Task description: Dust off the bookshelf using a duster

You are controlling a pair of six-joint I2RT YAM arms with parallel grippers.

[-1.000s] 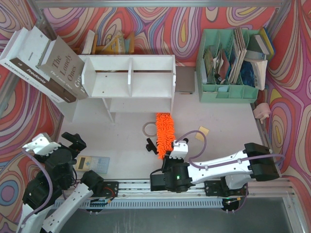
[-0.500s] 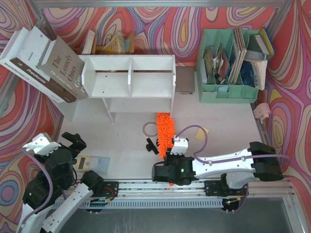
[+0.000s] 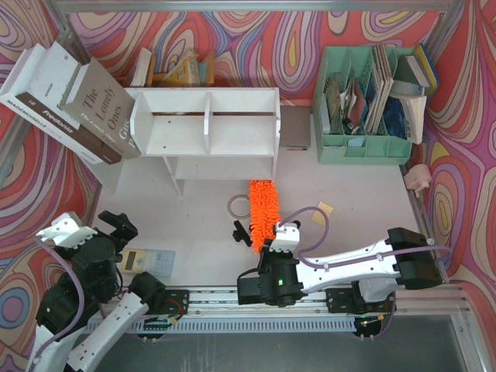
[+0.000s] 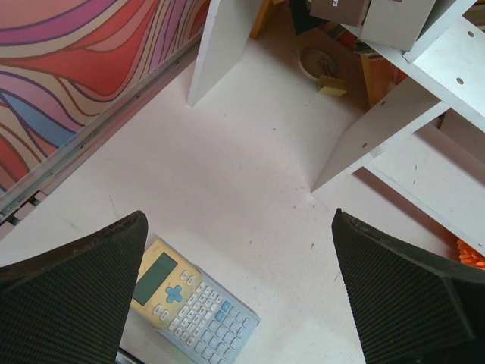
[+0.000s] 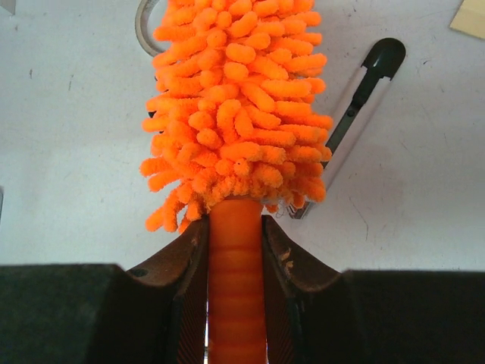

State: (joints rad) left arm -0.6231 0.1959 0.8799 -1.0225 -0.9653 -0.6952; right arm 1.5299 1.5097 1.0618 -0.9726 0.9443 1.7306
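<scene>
The white bookshelf (image 3: 205, 132) stands at the back of the table; its panels also show in the left wrist view (image 4: 394, 129). The orange fluffy duster (image 3: 262, 211) lies in front of it, its head pointing toward the shelf's lower right. My right gripper (image 3: 273, 249) is shut on the duster's orange handle (image 5: 236, 288), just below the fluffy head (image 5: 239, 106). My left gripper (image 3: 116, 229) is open and empty at the near left, above a calculator (image 4: 193, 299).
Books (image 3: 74, 105) lean on the shelf's left side. A mint-green file organizer (image 3: 364, 101) stands at the back right. A black clip tool (image 5: 356, 98), a tape ring (image 3: 237, 205) and a yellow note (image 3: 322, 211) lie near the duster.
My right wrist shifted a little right then back left with the duster in its grip; the duster head stays in front of the shelf. The left arm has not moved.
</scene>
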